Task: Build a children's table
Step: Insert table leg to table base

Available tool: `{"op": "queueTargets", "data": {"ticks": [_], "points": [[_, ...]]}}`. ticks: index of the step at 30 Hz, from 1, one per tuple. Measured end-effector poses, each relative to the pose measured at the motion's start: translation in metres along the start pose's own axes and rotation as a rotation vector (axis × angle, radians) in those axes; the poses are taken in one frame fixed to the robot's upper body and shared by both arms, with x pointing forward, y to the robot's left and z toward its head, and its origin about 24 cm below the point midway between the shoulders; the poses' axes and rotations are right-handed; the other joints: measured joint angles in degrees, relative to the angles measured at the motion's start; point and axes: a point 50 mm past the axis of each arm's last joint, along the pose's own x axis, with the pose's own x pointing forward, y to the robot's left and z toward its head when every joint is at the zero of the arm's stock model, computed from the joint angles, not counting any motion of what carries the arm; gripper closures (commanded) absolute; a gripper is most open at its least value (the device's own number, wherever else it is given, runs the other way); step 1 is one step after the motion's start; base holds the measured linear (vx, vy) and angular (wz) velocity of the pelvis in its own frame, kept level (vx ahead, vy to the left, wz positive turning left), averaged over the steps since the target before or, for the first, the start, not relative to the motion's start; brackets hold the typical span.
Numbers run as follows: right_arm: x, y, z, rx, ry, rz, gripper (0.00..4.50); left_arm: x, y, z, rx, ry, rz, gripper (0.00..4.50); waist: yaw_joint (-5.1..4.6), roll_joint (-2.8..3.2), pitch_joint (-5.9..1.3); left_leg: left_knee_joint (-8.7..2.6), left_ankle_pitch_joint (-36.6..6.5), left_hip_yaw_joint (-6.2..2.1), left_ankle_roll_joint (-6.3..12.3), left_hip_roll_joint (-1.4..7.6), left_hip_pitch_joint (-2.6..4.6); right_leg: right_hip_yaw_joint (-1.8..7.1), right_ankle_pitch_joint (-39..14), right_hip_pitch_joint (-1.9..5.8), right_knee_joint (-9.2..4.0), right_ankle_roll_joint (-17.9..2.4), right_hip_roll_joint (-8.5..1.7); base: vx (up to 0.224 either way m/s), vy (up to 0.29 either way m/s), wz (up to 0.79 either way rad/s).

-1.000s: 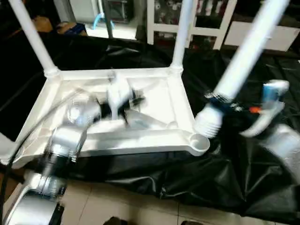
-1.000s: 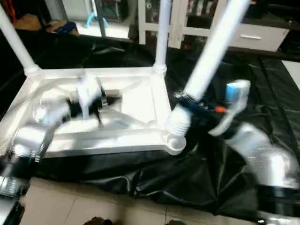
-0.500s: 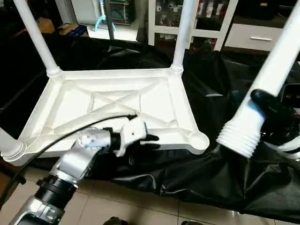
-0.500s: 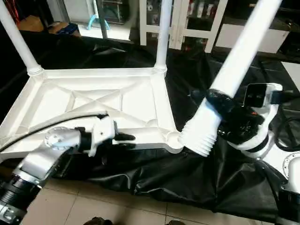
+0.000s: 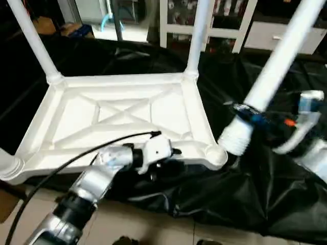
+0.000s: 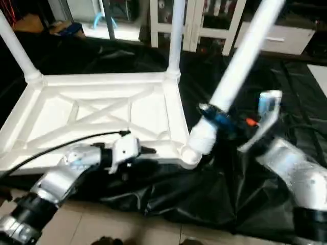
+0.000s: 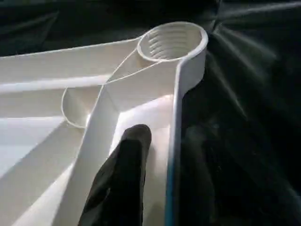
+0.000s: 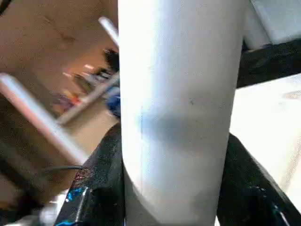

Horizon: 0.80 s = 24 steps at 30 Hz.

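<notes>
The children's table top (image 5: pixel 76 132) lies upside down on black sheeting, its X-ribbed underside facing up. Legs stand in the back left (image 5: pixel 36 43), back right (image 5: pixel 196 35) and front left (image 5: pixel 7 163) corners. The front right socket (image 5: pixel 217 154) is empty, and its inner thread shows in the left wrist view (image 7: pixel 171 40). My right gripper (image 5: pixel 251 113) is shut on the fourth leg (image 5: pixel 278 58), which is tilted, its ribbed end (image 5: pixel 234 141) just beside and above that socket. My left gripper (image 5: pixel 172 151) is open, its jaws straddling the front rim, one finger (image 7: pixel 124 179) inside the rim.
Black sheeting (image 5: pixel 245 194) covers the work area and hangs over its front edge onto a tiled floor (image 5: pixel 153 227). A white glass-door cabinet (image 5: pixel 245 23) stands behind. A black cable (image 5: pixel 76 155) runs along my left forearm over the table's front rim.
My left gripper has moved from over the middle of the underside to the front rim near the empty socket. The held leg's ribbed end has come close to that socket.
</notes>
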Motion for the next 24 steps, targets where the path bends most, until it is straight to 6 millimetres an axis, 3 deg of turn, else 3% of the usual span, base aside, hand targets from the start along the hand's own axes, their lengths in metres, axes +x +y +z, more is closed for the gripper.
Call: {"op": "queueTargets", "data": {"ticks": [9, 17, 18, 24], "points": [[0.006, -0.005, -0.003, -0.225, 0.039, -0.061, 2.66, -0.006, 0.001, -0.003, 0.049, 0.053, -0.055, 2.93, -0.45, 0.01, 0.00, -0.05, 0.00, 0.01, 0.00, 0.02, 0.07, 0.02, -0.01, 0.01, -0.01, 0.02, 0.01, 0.000, 0.000, 0.00], [0.010, -0.006, -0.016, -0.270, 0.088, -0.048, 2.66, -0.013, 0.004, -0.007, 0.089, 0.107, -0.060, 2.93, -0.68, 0.07, -0.04, -0.06, 0.00, 0.01, -0.01, 0.03, 0.17, 0.04, 0.02, 0.05, 0.02, 0.01, 0.05, 0.000, 0.000, 0.00], [0.011, -0.006, -0.019, -0.269, 0.083, -0.046, 2.66, -0.013, 0.004, -0.007, 0.089, 0.108, -0.060, 3.20, -0.66, 0.07, -0.04, -0.06, 0.00, 0.00, -0.01, 0.04, 0.17, 0.04, 0.02, 0.05, 0.02, 0.01, 0.05, 0.000, 0.000, 0.00], [0.014, -0.006, -0.027, -0.247, 0.068, -0.035, 2.66, -0.013, 0.004, -0.008, 0.101, 0.120, -0.061, 3.60, -0.71, 0.09, -0.06, -0.06, 0.00, 0.00, -0.01, 0.04, 0.18, 0.07, 0.03, 0.06, 0.02, 0.00, 0.04, 0.000, 0.000, 0.00]]}}
